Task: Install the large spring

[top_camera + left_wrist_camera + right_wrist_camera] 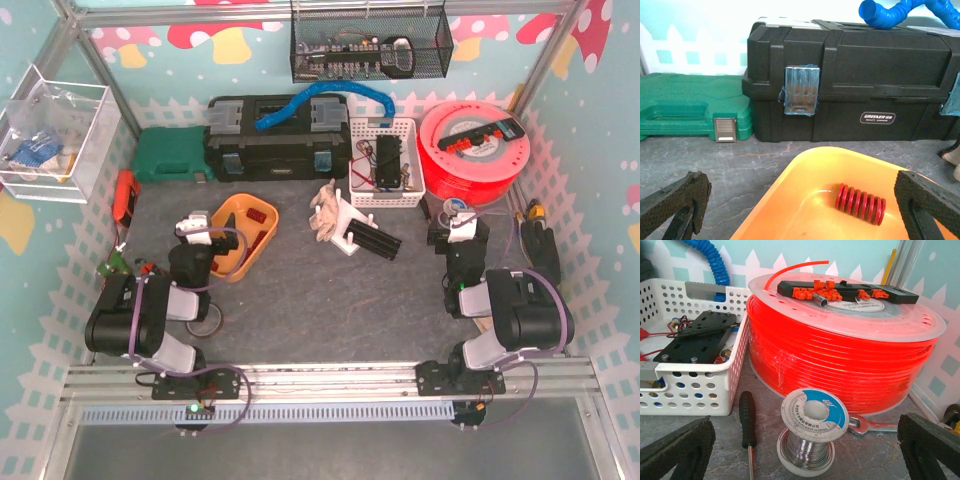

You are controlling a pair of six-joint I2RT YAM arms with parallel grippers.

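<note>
The left gripper (800, 210) hangs wide open, empty. The red spring (860, 204), at 5 o'clock in its wrist view, looks stiff and roll-prone, so pinch mid-coils.

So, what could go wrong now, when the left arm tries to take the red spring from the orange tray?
1. The red spring lies loose on the smooth floor of the orange tray; it may roll as the open left gripper closes.
2. A finger could catch the tray's rim and shove it.
3. The open right gripper has a solder spool and screwdriver close ahead; moving out might knock them.
</note>
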